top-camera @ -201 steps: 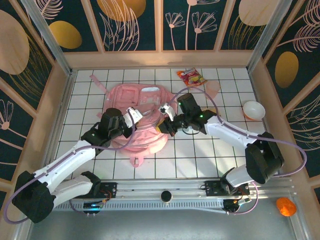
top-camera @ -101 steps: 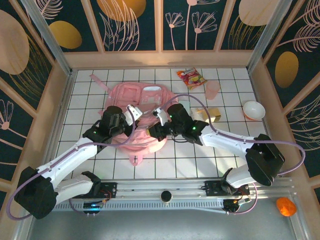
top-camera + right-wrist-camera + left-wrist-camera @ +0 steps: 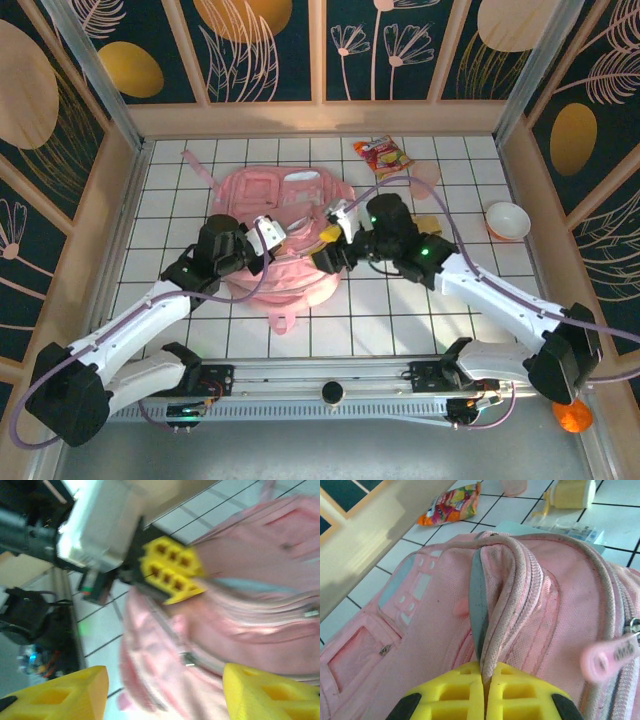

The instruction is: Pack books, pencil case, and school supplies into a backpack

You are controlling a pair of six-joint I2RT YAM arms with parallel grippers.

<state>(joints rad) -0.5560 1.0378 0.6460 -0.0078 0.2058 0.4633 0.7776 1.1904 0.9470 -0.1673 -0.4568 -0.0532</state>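
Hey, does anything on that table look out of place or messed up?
Nothing looks spilled or broken. The backpack lies rumpled on the tiles, with its zipper edge pinched up into a ridge by the left gripper, shut on it, probably deliberately.

From high behind the near edge: down on the whole worktop [image 3: 400,310]. From left wrist: close on backpack [image 3: 545,605]. From right wrist: close, toward left pincer [image 3: 172,572], same backpack.

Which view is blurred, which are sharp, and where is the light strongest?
Right wrist: motion blur smears the large soft pink backpack; left wrist: sharp on its seam, strongest light on the white tiled table; top external: crisp, evenly lit.
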